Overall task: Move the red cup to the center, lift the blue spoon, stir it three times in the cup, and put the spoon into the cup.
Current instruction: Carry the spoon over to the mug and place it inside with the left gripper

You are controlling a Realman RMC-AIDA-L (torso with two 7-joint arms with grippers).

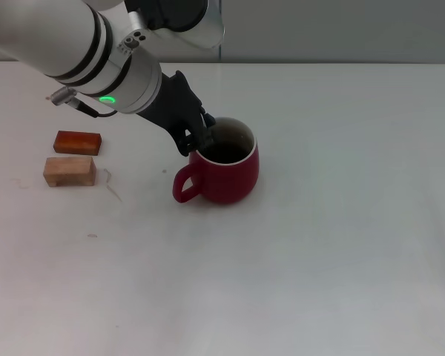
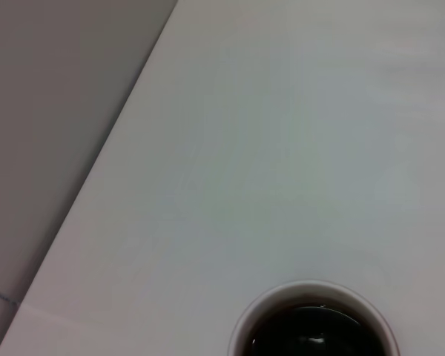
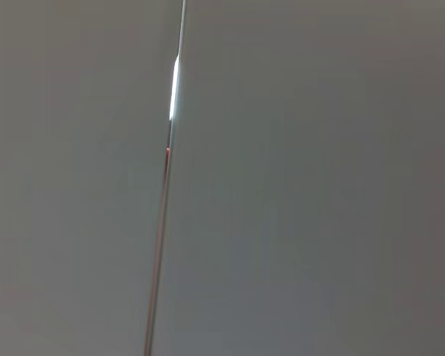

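Note:
The red cup [image 1: 224, 169] stands upright near the middle of the white table [image 1: 319, 245], its loop handle turned toward the front left. Its white rim and dark inside also show in the left wrist view, where the cup [image 2: 311, 320] sits at the picture's lower edge. My left gripper [image 1: 196, 139] is black and reaches down from the left to the cup's back-left rim, right against it. The blue spoon is hidden from every view. The right arm does not show in the head view.
Two small wooden blocks lie at the left of the table: a reddish-brown block [image 1: 78, 142] and a pale block [image 1: 69, 170] just in front of it. The table's far edge meets a grey wall [image 1: 341, 30]. The right wrist view holds only grey surfaces.

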